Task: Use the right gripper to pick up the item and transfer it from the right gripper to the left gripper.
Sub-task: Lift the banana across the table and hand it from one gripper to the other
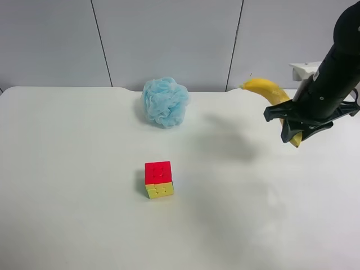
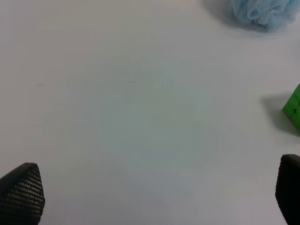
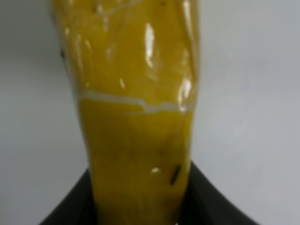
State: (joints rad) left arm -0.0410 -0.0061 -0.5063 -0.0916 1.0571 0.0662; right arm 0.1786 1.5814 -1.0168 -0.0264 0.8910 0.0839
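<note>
The yellow banana (image 1: 269,89) is held in the air over the table's far right side, its free end pointing toward the sponge. My right gripper (image 1: 295,133), on the black arm with a white wrist block at the exterior high view's right, is shut on the banana's lower part. In the right wrist view the banana (image 3: 136,117) fills the middle, with black fingers (image 3: 70,208) on both sides of it. My left gripper (image 2: 154,187) is open and empty above bare table, its fingertips (image 2: 21,192) wide apart. The left arm is out of the exterior high view.
A fluffy light-blue bath sponge (image 1: 164,101) lies at the table's back middle; it also shows in the left wrist view (image 2: 265,11). A red-and-yellow puzzle cube (image 1: 158,179) sits near the table's middle, its green side (image 2: 293,108) in the left wrist view. White table (image 1: 67,197).
</note>
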